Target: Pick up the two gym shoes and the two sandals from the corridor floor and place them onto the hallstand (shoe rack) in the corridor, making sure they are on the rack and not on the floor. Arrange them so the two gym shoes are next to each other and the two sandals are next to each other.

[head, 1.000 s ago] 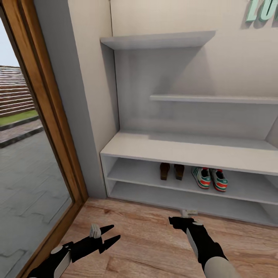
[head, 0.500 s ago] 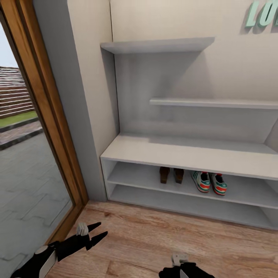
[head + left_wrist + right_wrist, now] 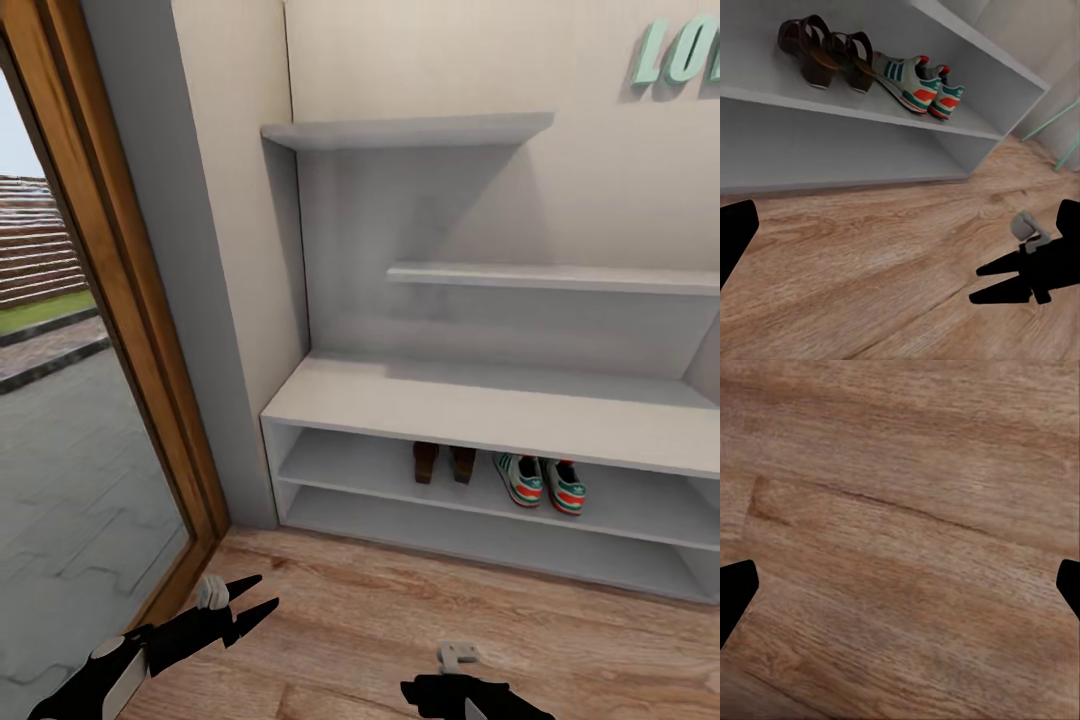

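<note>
Corridor corner, glazed wood-framed door [image 3: 120, 300] at left, hallstand [image 3: 480, 405] against the far wall. Both sandals [image 3: 445, 462] sit side by side on its upper low shelf, the two gym shoes [image 3: 540, 480] just right of them, also paired. Corridor floor [image 3: 380, 620] in view carries no footwear. Left tool [image 3: 245, 605] hangs low over the planks, fingers apart, empty. Right tool [image 3: 440, 692] at the near edge, empty; wrist view shows its fingertips spread wide. Judgement: placement and pairing look complete; nothing left but to back off.

Black pointed claw [image 3: 255, 606] fingers, grey-white wrist segments.
</note>
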You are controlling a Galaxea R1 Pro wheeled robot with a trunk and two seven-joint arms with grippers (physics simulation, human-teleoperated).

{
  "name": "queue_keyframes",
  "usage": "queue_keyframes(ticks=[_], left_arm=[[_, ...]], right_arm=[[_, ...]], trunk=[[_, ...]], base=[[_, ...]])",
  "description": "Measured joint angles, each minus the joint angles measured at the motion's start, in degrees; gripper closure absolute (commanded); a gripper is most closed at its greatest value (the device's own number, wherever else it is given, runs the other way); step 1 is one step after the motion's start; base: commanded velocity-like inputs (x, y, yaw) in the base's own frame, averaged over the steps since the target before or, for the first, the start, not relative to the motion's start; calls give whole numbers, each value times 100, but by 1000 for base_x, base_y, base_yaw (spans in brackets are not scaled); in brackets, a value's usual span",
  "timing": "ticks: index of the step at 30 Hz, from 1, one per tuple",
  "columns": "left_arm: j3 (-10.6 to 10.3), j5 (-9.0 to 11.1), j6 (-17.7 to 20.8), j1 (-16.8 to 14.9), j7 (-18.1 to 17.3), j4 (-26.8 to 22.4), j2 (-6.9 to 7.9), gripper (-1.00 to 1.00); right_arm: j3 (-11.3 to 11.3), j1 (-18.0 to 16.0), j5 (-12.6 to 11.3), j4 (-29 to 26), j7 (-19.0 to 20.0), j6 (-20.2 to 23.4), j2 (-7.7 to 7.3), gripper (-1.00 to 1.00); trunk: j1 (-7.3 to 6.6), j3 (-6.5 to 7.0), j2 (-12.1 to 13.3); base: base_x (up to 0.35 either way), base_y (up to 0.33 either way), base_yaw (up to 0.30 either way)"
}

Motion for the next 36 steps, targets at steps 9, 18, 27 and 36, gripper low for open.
queue_keyframes(ticks=[9,18,27,36], left_arm=[[-7,0,0,0,15,4,-11,-100],[-14,-2,0,0,21,8,-26,-100],[-18,-3,-8,0,16,8,-54,-100],[-23,-11,-8,1,16,8,-80,-100]], right_arm=[[-3,0,-4,1,1800,-15,-5,-100],[-13,0,0,2,1959,-15,-20,-100],[-13,2,12,10,1968,-8,-41,-100],[-8,9,18,3,1968,-7,-42,-100]], trunk=[[-198,162,361],[-395,323,722],[-593,485,1083],[-660,539,1205]], base=[[0,0,0],[0,0,0],[0,0,0],[0,0,0]])
